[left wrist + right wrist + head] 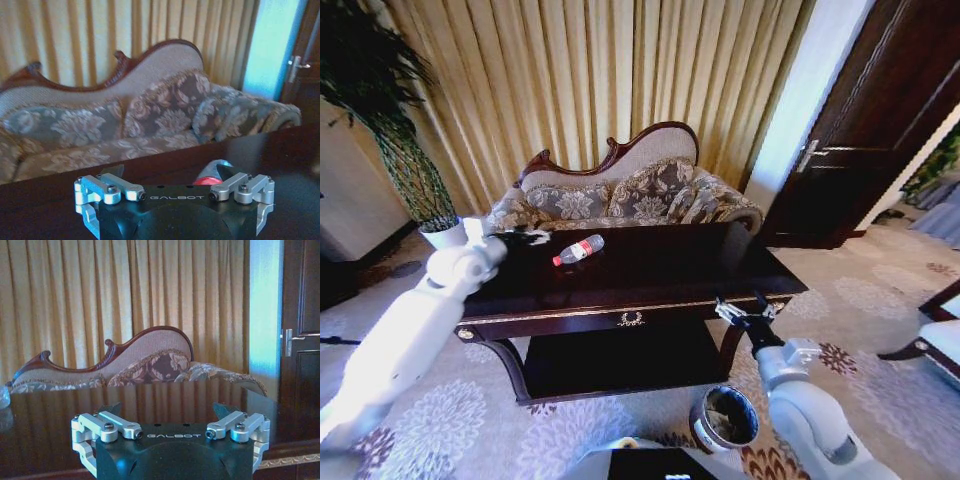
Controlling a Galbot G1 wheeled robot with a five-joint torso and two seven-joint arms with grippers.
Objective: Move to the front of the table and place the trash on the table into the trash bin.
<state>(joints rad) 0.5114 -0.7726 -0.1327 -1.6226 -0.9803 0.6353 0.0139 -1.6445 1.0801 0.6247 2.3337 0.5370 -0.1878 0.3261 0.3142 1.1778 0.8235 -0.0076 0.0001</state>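
Golden curtains and a patterned sofa (620, 195) stand behind the dark glossy desk (650, 275), and the robot is already at its front side. To the left of the desk's gold emblem, the left gripper (525, 238) hovers over the far left part of the top, its jaws spread open and empty. Just beside it, toward the middle, lies the bottle (579, 249) with the red label; in the left wrist view the bottle (212, 172) shows between the open jaws, though I think it is not yet touched. To the right of the emblem, the right gripper (745, 312) waits at the desk's front edge, jaws also open, holding nothing. Below it on the carpet stands the trash bin (724, 418), and something pale seems to lie inside, so perhaps part of the trash is already thrown away. The bottle remains to be moved.
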